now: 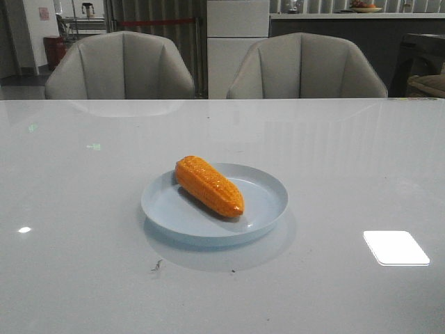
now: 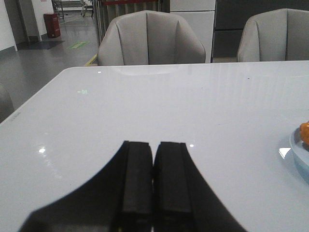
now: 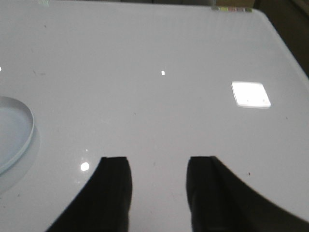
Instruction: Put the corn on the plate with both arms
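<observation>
The orange corn (image 1: 208,185) lies on the pale blue plate (image 1: 268,202) in the middle of the table, tapered end toward the front right. No arm shows in the front view. My left gripper (image 2: 154,145) is shut with nothing between its fingers, over bare table, with the plate's edge (image 2: 298,154) and a bit of corn (image 2: 305,134) off to one side. My right gripper (image 3: 158,162) is open and empty above the table; the plate's rim (image 3: 26,137) sits apart from it.
Two grey chairs (image 1: 122,66) (image 1: 306,68) stand behind the table's far edge. A bright light reflection (image 1: 395,248) lies on the glossy white tabletop (image 1: 83,209) at the front right. The table's corner and edge (image 3: 277,29) show in the right wrist view.
</observation>
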